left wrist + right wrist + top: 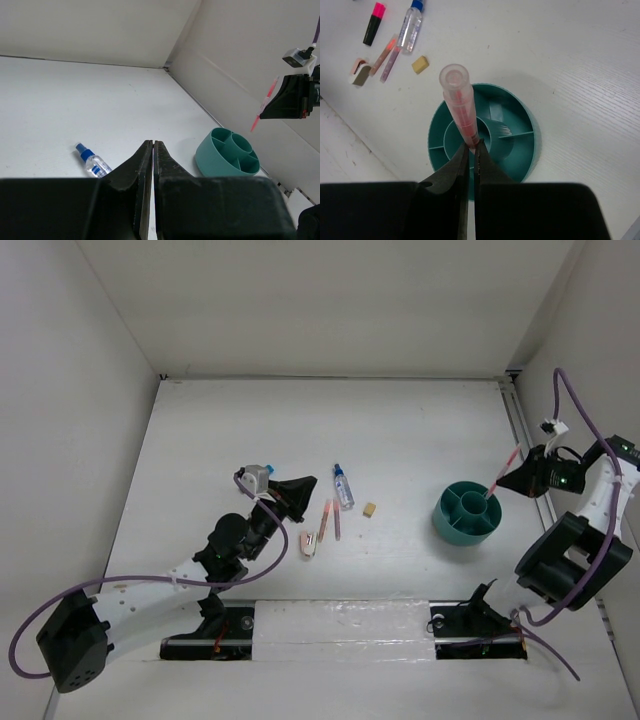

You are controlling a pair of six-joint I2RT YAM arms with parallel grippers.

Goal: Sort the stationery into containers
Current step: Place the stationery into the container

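My right gripper [472, 145] is shut on a thin pink-orange pen [459, 100] and holds it tilted above the round teal organiser cup [530, 150], over its middle compartment. The top view shows that pen [505, 468] over the cup [466, 512]. My left gripper [300, 490] is shut and empty, beside the loose items. On the table lie a clear blue-capped bottle [343, 486], a tan eraser [370, 509], two pink-orange pens [331, 519] and a pinkish stapler [310, 543]. A pink-capped black highlighter [372, 22] shows in the right wrist view. The blue-capped highlighter is partly hidden behind my left gripper.
White walls close the table at the back and both sides. A black rail with the arm bases [340, 625] runs along the near edge. The left wrist view shows the bottle [92, 162], the cup [228, 154] and my right gripper [292, 97] above it.
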